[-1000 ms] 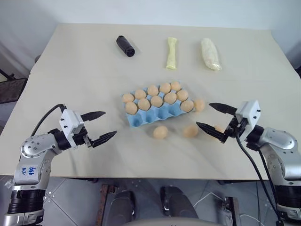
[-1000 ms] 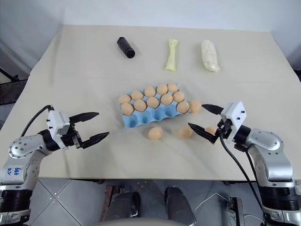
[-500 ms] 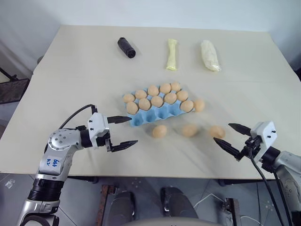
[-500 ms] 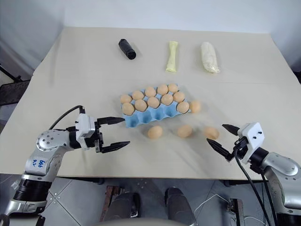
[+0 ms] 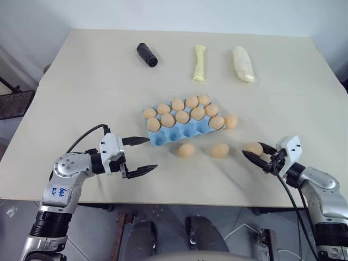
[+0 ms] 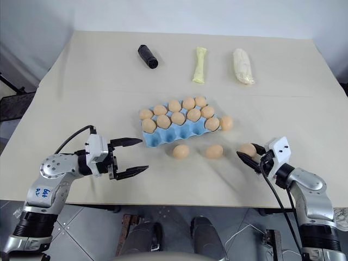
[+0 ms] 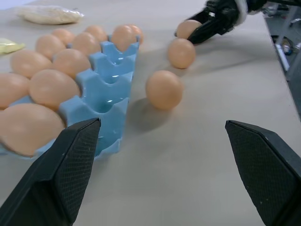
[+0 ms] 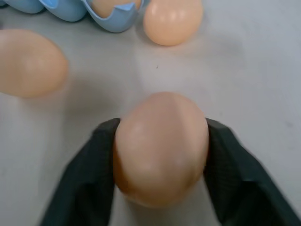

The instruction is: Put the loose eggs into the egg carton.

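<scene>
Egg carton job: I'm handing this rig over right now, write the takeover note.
Right gripper: shut on the loose egg nearest it, low over the table.
Left gripper: open, holding nothing, near the egg carton, on its left.
Done: ten eggs sit in the carton's two far rows; the near row of pockets is bare but for one egg at its right end.
Left: four loose eggs. The held one, two on the table in front of the carton, and one by the carton's right end.
</scene>
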Available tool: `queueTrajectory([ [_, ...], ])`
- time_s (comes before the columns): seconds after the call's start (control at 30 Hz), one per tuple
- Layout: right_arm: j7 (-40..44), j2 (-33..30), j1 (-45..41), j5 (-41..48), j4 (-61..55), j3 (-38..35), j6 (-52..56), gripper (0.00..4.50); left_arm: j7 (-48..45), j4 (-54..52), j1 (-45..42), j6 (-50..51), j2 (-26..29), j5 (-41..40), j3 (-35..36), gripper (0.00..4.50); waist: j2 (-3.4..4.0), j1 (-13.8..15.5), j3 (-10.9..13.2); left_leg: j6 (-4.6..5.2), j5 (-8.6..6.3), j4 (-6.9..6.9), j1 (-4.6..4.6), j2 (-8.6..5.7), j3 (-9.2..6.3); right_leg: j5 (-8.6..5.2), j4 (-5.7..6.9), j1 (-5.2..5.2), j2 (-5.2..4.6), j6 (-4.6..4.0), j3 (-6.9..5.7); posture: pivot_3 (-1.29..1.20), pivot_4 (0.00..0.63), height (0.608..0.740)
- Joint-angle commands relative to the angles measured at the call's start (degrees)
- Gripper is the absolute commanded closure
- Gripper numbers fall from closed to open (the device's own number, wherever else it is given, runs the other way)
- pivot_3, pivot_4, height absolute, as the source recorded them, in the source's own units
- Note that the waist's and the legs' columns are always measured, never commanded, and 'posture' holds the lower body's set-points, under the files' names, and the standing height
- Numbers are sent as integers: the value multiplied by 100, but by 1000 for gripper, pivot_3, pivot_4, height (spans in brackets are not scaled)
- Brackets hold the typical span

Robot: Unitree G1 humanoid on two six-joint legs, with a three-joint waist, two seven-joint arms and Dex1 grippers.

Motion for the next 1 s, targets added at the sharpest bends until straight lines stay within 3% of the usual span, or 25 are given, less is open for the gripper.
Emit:
queueTrajectory([
  [0.03,41,-9,-169,73,-230,-38,-100,2723,140,-234,124,-4,-22,-114,203,0,0,-12,0,0,0,0,0,0,0,0,0,0,0,0,0,0,150,740],
  [0.27,-281,301,-1259,251,-1140,501,699,2723,511,-94,407,20,-76,-176,604,0,4,-61,3,-9,5,-1,6,6,-7,2,10,0,3,-3,-5,0,150,740],
  [0.5,-553,904,-2266,-310,-437,1292,752,2723,677,-218,657,-18,-88,-120,693,0,4,-15,2,-10,6,2,-25,-1,-37,3,1,-12,-11,-6,-37,0,150,740],
  [0.67,-460,1085,-2519,-520,131,1485,504,993,844,-438,803,19,-86,-173,792,0,4,-22,2,-8,5,-4,-39,-7,-57,3,-1,-12,-22,-6,-63,0,150,740],
  [0.77,-306,1069,-2445,-326,-165,1428,640,23,887,-579,941,40,-66,-206,842,0,5,-29,3,-9,5,-11,-40,-6,-57,3,-1,-13,-22,-6,-67,0,150,740],
  [1.0,-179,434,-1630,135,-1193,634,815,23,800,-632,780,130,-80,-256,702,0,5,16,3,-2,1,-11,-43,-6,-73,3,-14,0,-24,-6,-86,0,150,740],
])
